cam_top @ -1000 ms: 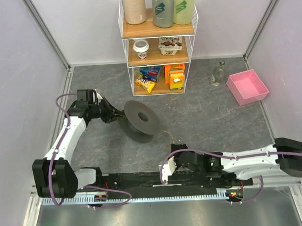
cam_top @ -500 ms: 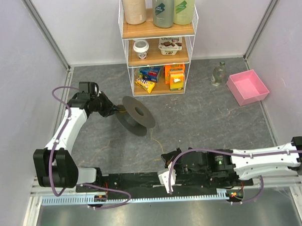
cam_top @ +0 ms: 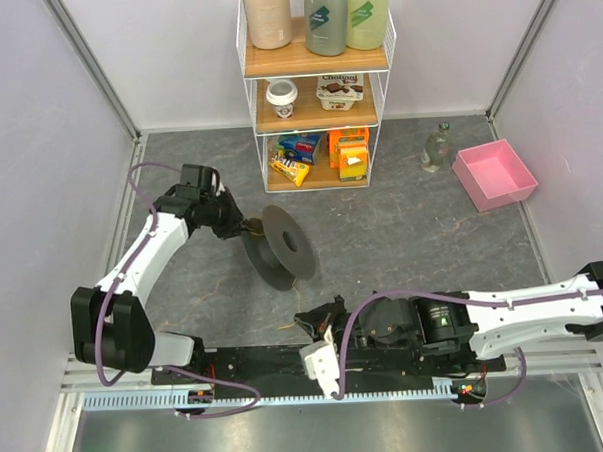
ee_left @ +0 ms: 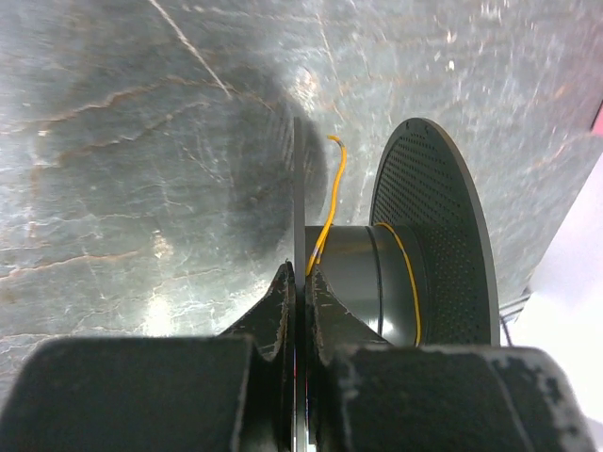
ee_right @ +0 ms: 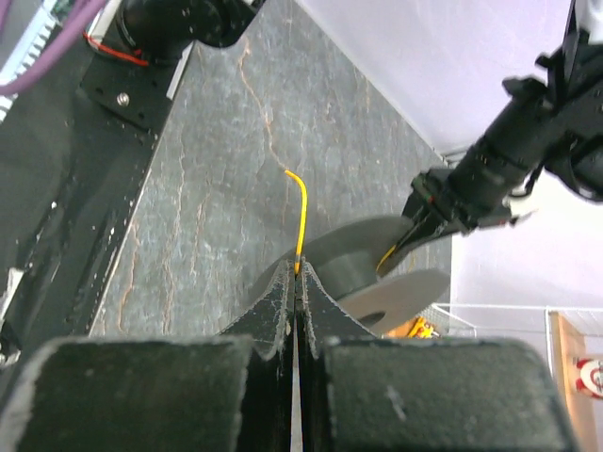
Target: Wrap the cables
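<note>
The dark grey spool (cam_top: 282, 249) stands tilted on edge at the table's left middle. My left gripper (cam_top: 250, 228) is shut on its thin near flange (ee_left: 299, 179), as the left wrist view (ee_left: 300, 275) shows. The thin yellow-orange wire (ee_left: 332, 184) runs over the flange edge and winds round the hub (ee_left: 411, 282). My right gripper (cam_top: 308, 321) is raised at the front by the base rail and is shut on the wire (ee_right: 301, 202), whose free end curls above the fingertips (ee_right: 296, 270). The spool (ee_right: 367, 268) lies beyond it in the right wrist view.
A white wire shelf rack (cam_top: 315, 85) with bottles, cups and snack boxes stands at the back centre. A pink tray (cam_top: 494, 175) and a small glass bottle (cam_top: 436, 147) are at the back right. The black base rail (cam_top: 267, 363) runs along the front. Walls close both sides.
My left gripper has kept the spool about where it was. My right gripper has moved left and nearer along the front rail, still holding the wire.
</note>
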### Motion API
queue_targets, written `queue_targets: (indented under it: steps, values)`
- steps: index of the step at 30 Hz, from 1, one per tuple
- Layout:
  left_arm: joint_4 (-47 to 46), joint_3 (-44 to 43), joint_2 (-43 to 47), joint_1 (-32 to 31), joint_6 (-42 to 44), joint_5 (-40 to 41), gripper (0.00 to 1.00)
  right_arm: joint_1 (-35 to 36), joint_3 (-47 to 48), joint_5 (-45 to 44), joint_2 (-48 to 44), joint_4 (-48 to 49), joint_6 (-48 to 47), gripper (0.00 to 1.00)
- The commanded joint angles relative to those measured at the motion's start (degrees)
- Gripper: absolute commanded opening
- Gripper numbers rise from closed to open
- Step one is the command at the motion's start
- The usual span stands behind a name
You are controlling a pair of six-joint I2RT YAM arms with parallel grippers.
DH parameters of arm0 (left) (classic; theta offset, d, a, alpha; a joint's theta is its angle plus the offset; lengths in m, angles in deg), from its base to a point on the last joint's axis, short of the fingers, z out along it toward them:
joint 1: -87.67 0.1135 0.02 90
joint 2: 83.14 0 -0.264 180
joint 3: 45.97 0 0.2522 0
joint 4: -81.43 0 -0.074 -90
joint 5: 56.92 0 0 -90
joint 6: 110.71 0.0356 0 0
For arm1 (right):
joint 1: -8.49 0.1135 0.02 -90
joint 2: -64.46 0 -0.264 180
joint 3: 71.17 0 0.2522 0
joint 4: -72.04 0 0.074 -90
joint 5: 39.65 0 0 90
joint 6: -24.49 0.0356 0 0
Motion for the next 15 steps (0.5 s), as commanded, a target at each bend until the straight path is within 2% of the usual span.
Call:
queue_targets:
  steps: [1, 8, 15]
  values:
    - [-2.53, -3.47, 1.24, -4.95, 5.46, -3.48, 0.02, 0.81, 4.90, 2.64, 2.75, 4.27, 0.34, 0.00]
    - [-0.26, -5.84, 1.15, -12.25, 13.81, -9.99, 0.02, -1.29, 9.91, 4.92, 8.11, 8.59, 0.50, 0.00]
    - [1.86, -4.35, 3.18, -15.51, 20.93, -16.93, 0.02, -9.99, 16.50, 8.97, 12.68, 8.68, 7.97, 0.00]
